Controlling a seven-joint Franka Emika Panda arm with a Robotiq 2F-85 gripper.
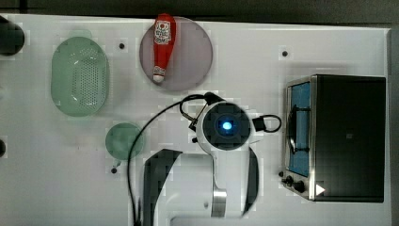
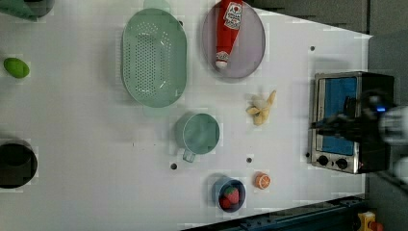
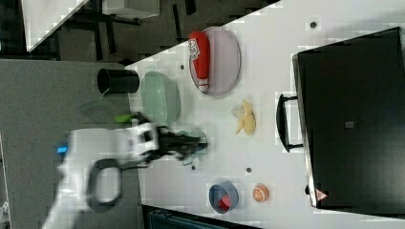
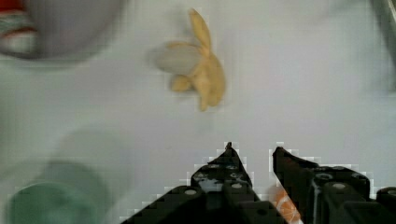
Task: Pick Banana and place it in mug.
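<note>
End effector (image 4: 252,151) sits nearest the lens in the wrist view: two black fingertips (image 4: 227,154) a narrow gap apart, nothing held between them, well above the worktop (image 4: 303,93).

Banana (image 4: 198,77) lies free on the white worktop, ahead of the fingertips and well apart from them. It is half-peeled: pale flesh at one side, yellow peel flaps splayed around it.

Position per left view: banana (image 2: 261,109) on bare surface between the grey plate (image 2: 250,53) with the ketchup bottle (image 2: 227,29) and the toaster oven (image 2: 344,120), just off the plate's rim, not touching it. The teal mug (image 2: 199,133) stands upright, mouth open, near the banana toward the left view's left. Orange slice (image 2: 262,181) and a blue bowl (image 2: 229,194) holding a strawberry lie further off; the perforated basket (image 2: 154,57) is beyond the mug.

Key relation: in the wrist view the long axis of the main peel body runs roughly along the line from fingertips to fruit, slightly slanted. Judgement: the arm needs to advance over the banana, descend, and close across its narrow width; the present gap looks tight for the splayed peel, so wider opening is probably required.

Task status: grasp not yet made; mug empty as far as visible.
</note>
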